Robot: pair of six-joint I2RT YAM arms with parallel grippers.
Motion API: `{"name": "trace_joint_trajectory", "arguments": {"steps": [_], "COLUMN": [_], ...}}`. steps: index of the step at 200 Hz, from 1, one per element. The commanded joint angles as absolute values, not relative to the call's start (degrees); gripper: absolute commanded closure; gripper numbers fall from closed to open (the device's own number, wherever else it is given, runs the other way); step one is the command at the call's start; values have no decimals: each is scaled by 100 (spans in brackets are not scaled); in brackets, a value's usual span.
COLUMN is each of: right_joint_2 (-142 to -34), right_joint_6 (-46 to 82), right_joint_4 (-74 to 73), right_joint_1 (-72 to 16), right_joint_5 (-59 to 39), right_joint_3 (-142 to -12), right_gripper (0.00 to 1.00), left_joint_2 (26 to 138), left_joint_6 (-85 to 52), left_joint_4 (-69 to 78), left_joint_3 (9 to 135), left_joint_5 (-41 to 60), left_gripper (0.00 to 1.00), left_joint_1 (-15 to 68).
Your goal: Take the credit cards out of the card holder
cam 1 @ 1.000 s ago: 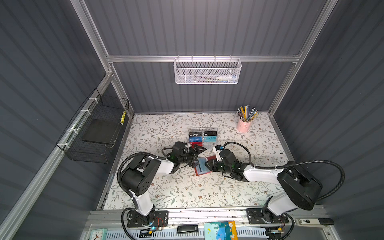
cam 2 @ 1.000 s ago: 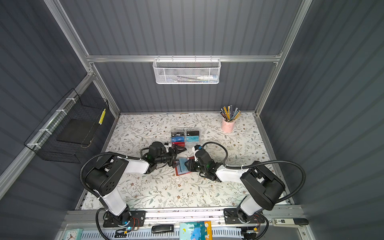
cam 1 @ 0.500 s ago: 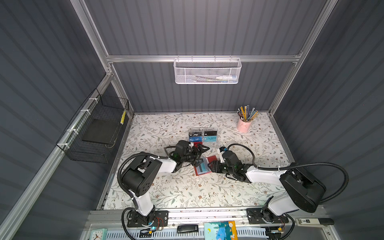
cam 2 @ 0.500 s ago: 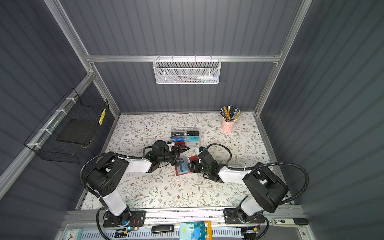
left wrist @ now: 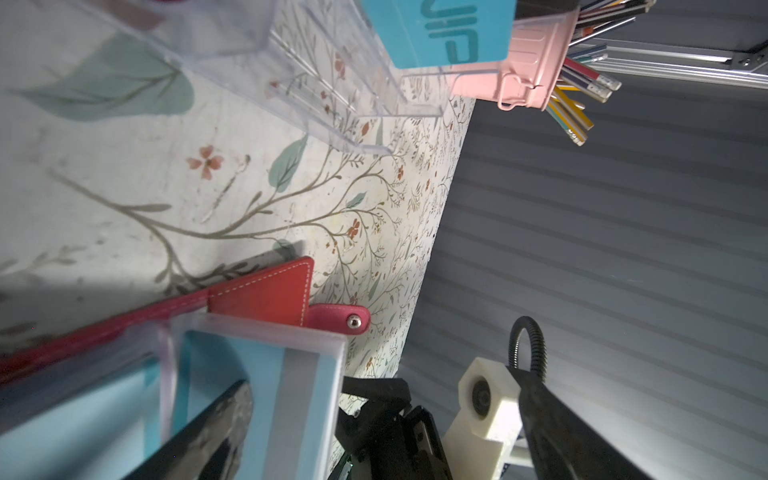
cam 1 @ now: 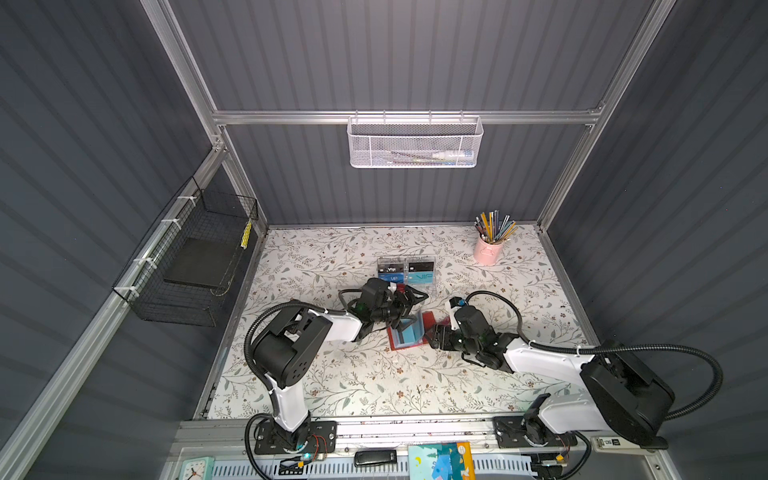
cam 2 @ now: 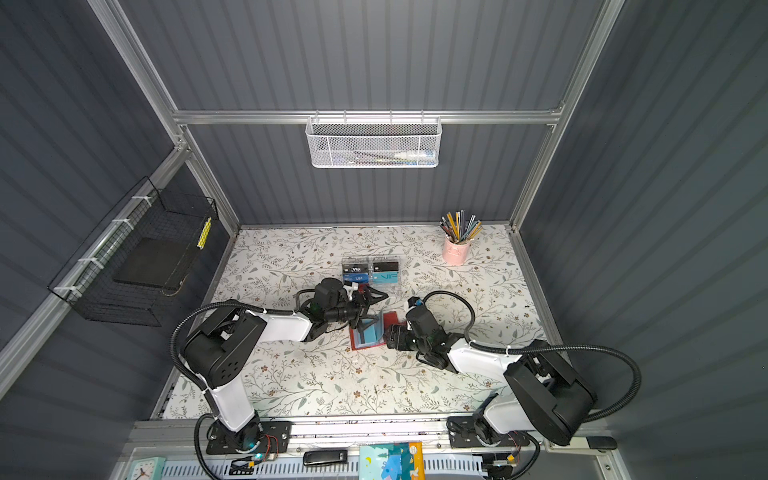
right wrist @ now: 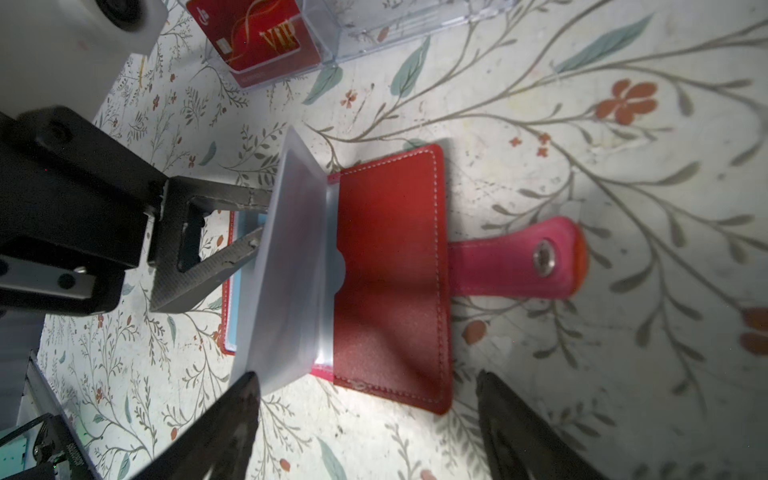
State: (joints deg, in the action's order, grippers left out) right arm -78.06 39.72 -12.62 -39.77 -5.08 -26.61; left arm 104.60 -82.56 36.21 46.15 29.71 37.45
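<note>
The red card holder (cam 1: pixel 429 321) (cam 2: pixel 391 322) (right wrist: pixel 390 270) lies open at mid-table, its pink strap tab (right wrist: pixel 519 257) (left wrist: pixel 340 322) flat on the cloth. One frosted sleeve (right wrist: pixel 291 266) stands up. A light-blue credit card (left wrist: pixel 232 365) (cam 1: pixel 409 334) lies in the sleeves behind it. My left gripper (cam 1: pixel 411 313) (cam 2: pixel 374 313) (left wrist: pixel 382 453) is open, and one of its fingers (left wrist: pixel 224 419) (right wrist: pixel 216 249) reaches over that card against the raised sleeve. My right gripper (cam 1: pixel 433 337) (cam 2: pixel 390 337) (right wrist: pixel 365 432) stands open and empty at the holder's near right edge.
A clear acrylic rack (cam 1: pixel 407 272) (left wrist: pixel 332 83) just behind the holder holds a teal VIP card (left wrist: pixel 449 29), a red VIP card (right wrist: pixel 262 37) and darker ones. A pink pencil cup (cam 1: pixel 487 249) stands at the back right. Both grippers crowd the holder from either side.
My right gripper's jaws have spread wide and drawn back a little from the holder. The left gripper has moved slightly further right over the holder's sleeves.
</note>
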Motion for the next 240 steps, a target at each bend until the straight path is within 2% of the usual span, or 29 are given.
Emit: {"name": "trace_joint_trajectory", "arguments": {"steps": [1,89,118,185,240], "right_joint_2": [-7629,-6697,-6489,-6855,-7392], "right_joint_6": [3895,3944,3940,3998,4166], "right_joint_4": [-1104,-565,-556,-1242,-1837], "right_joint_1": [-3921,-3734,-3546,-3465,-3472], "right_joint_5": [-458,-255,-565,-1303,-1853], "right_joint_3": [-2560,-2147,-2068,-2107,-2425], "right_gripper": [15,1,1,1,1], "left_joint_2": [10581,10808,10909,10320,9512], "left_joint_6": [-8190,-8247,-8447,-8278,-8104], "left_joint_4": [3611,3689,3969,3561,3228], "left_joint_3": [4713,4814,4752,4884,4288], "left_joint_5": [2915,2856,2831,2891,2969], "left_gripper": [0,0,0,0,0], "left_joint_1": [3813,3902,3938,3760,3207]}}
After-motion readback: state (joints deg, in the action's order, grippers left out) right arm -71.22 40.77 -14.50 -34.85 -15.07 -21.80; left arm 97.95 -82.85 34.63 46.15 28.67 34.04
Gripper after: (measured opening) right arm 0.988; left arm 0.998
